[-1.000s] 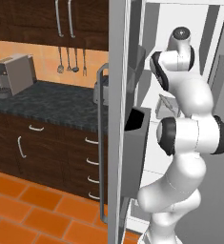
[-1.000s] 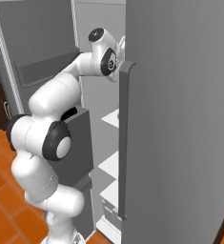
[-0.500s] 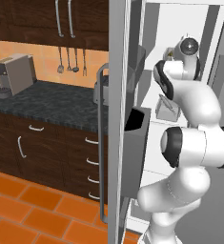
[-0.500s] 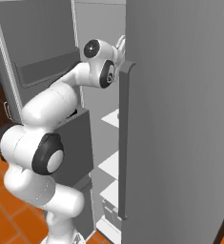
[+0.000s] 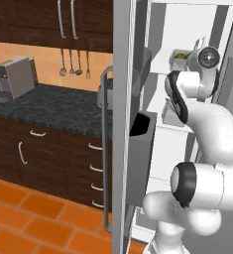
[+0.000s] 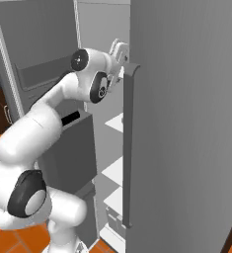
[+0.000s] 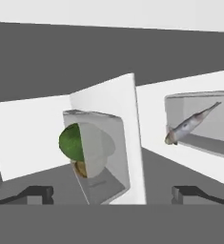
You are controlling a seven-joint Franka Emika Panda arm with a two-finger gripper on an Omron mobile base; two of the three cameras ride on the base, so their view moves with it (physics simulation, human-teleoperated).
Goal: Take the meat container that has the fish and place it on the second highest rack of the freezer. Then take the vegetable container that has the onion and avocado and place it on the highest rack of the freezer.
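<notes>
White shelves point(image 5: 173, 62) lined the inside of the freezer point(image 6: 186, 123), whose grey door stood swung open so the arm could reach in at upper-shelf height. In the hand view the end effector point(image 7: 112, 193) was spread wide with nothing between its two dark tips, which framed the near container. That clear box, the vegetable container point(image 7: 100, 155), sat just ahead and a little left of centre, a green avocado point(image 7: 70, 142) showing against its wall and a tan shape, probably the onion point(image 7: 81, 167), below it. To the right and apart from it, across a shelf edge, lay the meat container point(image 7: 204, 121) with the thin silvery fish point(image 7: 189, 124) propped on a slant inside. From the left base view a small box was visible on the top shelf next to the wrist, so the vegetable container appeared to rest on the highest rack; that the fish box was on the rack below was my reading, since the hand view was rolled and the levels were hard to sort out. With both boxes inside and the tips empty, the task looked close to finished.
</notes>
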